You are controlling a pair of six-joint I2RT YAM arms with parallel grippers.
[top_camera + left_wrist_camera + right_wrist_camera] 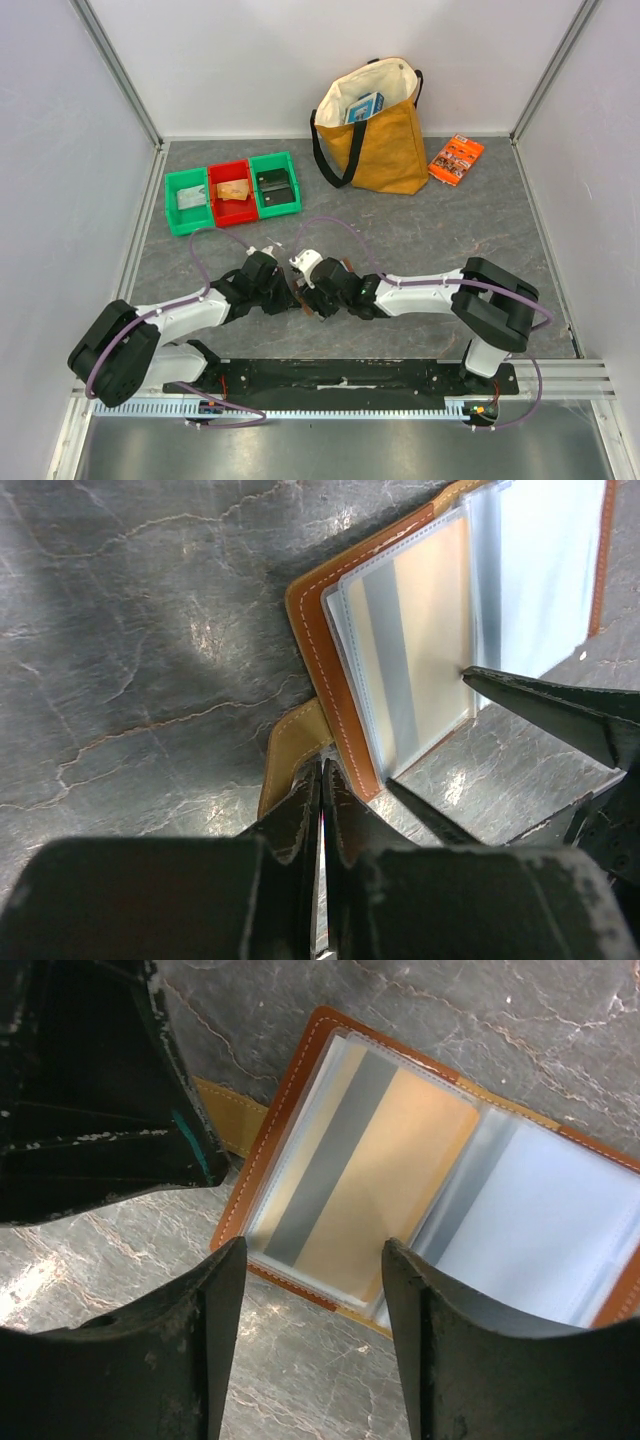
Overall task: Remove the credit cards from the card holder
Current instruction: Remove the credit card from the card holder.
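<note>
Now card holder (285,1100) open, tan credit card (410,1180) in clear sleeve (288,1185)

yellow tote bag (385,140) upright | orange packet (456,158) beside it | three bins (230,166) left

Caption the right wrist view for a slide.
Open right gripper poised over the tan card in the open card holder.
</note>
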